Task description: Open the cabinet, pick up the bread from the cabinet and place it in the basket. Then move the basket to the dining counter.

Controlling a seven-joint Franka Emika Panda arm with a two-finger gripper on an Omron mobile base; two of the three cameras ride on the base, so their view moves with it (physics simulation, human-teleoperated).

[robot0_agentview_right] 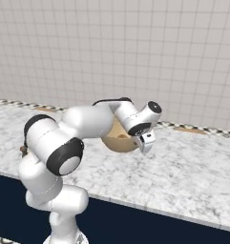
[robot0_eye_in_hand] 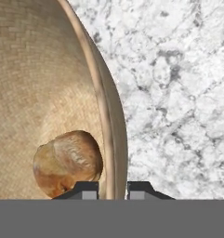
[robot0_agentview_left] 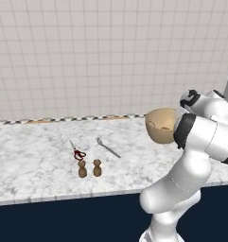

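I see the basket [robot0_eye_in_hand: 48, 83] up in the air over the marble table [robot0_eye_in_hand: 178, 93]. My hand [robot0_eye_in_hand: 113, 188] pinches its thin rim at three o'clock. The bread [robot0_eye_in_hand: 68, 162] sits loose inside and could roll. The basket looks light and stiff, so I keep it level.

Woven, matt tan weave inside the basket [robot0_eye_in_hand: 43, 74], smooth wood-like rim clamped between the dark fingertips [robot0_eye_in_hand: 88, 189]. Crusty golden-brown bread [robot0_eye_in_hand: 67, 162] just inside that rim, faintly glossy. Polished white-grey veined marble dining counter [robot0_eye_in_hand: 178, 93] beyond the fingertips.
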